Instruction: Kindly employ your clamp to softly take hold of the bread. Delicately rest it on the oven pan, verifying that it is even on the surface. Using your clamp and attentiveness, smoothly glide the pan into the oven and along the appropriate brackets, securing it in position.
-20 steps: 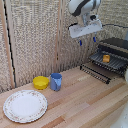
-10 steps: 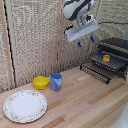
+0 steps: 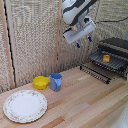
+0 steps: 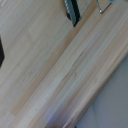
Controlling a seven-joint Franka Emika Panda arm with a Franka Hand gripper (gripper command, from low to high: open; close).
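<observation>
In the exterior view the clamp [image 3: 84, 41] hangs open in mid-air with nothing between its blue fingers [image 3: 77, 45], up and to the left of the oven [image 3: 118, 46]. The oven's door [image 3: 94, 73] is dropped open. The oven pan [image 3: 114, 63], a dark rack of thin bars, sticks out of the oven mouth. On it sits the small orange-tan bread [image 3: 106, 58]. The wrist view shows only wooden tabletop [image 4: 55, 75], one dark fingertip [image 4: 72, 10] and a bit of metal wire [image 4: 102, 7]; bread and pan are outside it.
A yellow bowl [image 3: 41, 82] and a blue cup [image 3: 56, 81] stand near the reed-screen wall. A flowered white plate [image 3: 25, 105] lies at the front on the exterior view's left. The table's edge [image 4: 95, 95] shows in the wrist view.
The clamp has drifted slightly toward the exterior view's left, away from the oven, still open. The bread has stayed on the pan.
</observation>
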